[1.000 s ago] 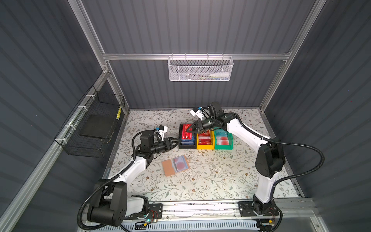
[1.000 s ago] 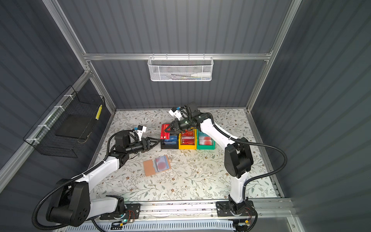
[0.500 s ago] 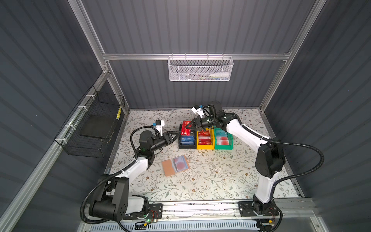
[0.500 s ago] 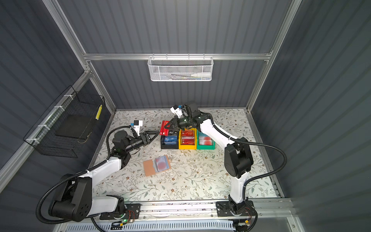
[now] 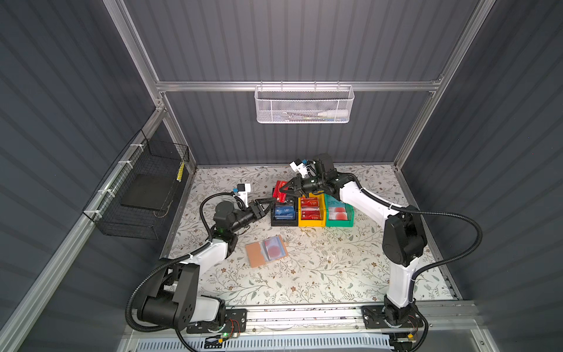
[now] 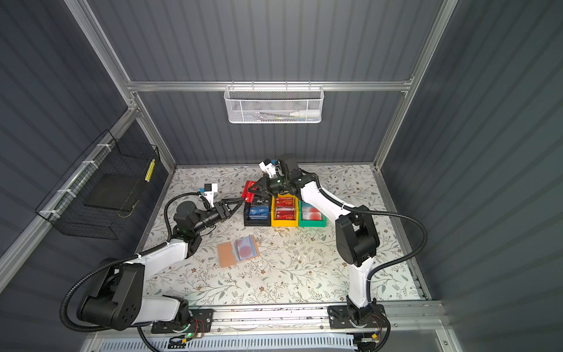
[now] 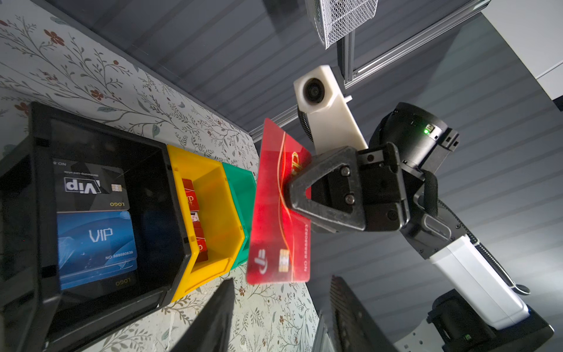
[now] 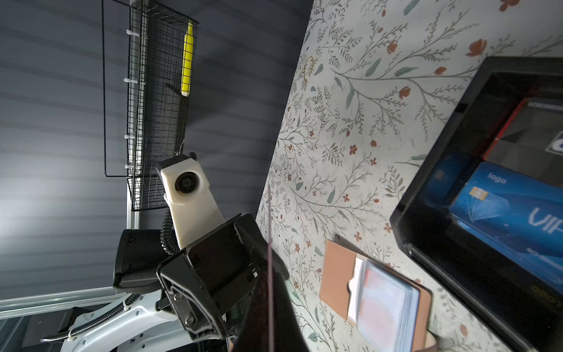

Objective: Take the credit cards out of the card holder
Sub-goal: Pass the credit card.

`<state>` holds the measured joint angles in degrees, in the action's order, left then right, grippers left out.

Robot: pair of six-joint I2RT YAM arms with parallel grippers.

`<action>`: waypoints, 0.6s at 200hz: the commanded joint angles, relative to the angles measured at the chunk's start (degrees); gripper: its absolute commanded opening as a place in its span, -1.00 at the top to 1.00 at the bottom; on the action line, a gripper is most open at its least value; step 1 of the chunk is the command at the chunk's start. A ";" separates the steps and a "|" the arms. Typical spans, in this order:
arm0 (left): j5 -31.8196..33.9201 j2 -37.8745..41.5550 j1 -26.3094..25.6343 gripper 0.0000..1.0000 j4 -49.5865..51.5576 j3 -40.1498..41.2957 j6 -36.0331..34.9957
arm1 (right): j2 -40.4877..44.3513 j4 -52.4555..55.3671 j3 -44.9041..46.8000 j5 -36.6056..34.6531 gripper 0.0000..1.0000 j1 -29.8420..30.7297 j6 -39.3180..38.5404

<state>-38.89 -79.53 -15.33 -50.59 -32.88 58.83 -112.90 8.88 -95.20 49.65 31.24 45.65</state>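
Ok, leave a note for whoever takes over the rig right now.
Right gripper: jaws shut on a red card, lifted by the black bin's far end.
Left gripper: jaws open, empty, aimed at that card.
Card holder: lying open on the table, in front of the bins.
Done: cards lie in the black bin, yellow bin and green bin.
Left: place the red card; a card with a red disc shows in the holder's sleeve.

The right claw shifts the red card slightly toward frame left, past the black bin's edge; the left claw moves up-frame, nearer the card.
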 commanded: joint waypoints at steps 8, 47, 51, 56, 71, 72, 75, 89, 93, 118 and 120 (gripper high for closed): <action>1.02 -2.72 -0.57 -0.03 -5.70 -1.53 1.61 | -0.20 -3.04 -0.24 -0.43 1.00 0.54 1.75; 2.28 -5.18 -0.74 0.09 -11.75 -0.46 4.24 | -0.21 -3.17 -0.02 -0.36 1.00 1.08 1.84; 2.39 -5.34 -0.75 0.17 -12.13 -0.43 4.35 | -0.21 -3.19 -0.06 -0.43 1.00 1.14 1.88; 2.48 -5.45 -0.75 0.22 -12.53 -0.41 4.52 | -0.36 -3.26 -0.12 -0.39 1.00 1.22 1.99; 2.85 -5.64 -0.84 0.26 -13.22 -0.26 4.75 | -0.58 -3.69 -0.20 -0.21 1.00 1.39 2.35; 2.90 -5.68 -0.84 0.26 -13.26 -0.26 4.78 | -0.57 -3.74 -0.23 -0.23 1.00 1.42 2.35; 2.91 -5.65 -0.84 0.27 -13.25 -0.25 4.85 | -0.63 -3.82 -0.25 -0.25 1.00 1.49 2.37; 3.01 -5.64 -0.84 0.31 -13.42 -0.47 4.96 | -0.83 -4.05 -0.27 -0.26 1.00 1.73 2.47; 2.99 -5.67 -0.84 0.34 -13.48 -0.43 5.01 | -0.94 -4.06 -0.27 -0.25 1.00 1.79 2.46; 2.94 -6.03 -0.92 0.66 -13.68 -0.47 5.37 | -1.26 -4.47 -0.43 -0.17 0.96 1.97 2.94; 2.95 -6.07 -0.90 0.68 -13.80 -0.44 5.50 | -1.31 -4.55 -0.45 -0.17 0.96 1.95 3.02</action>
<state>-36.12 -84.77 -15.84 -61.56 -32.99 63.81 -112.95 5.93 -95.20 49.28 32.80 47.92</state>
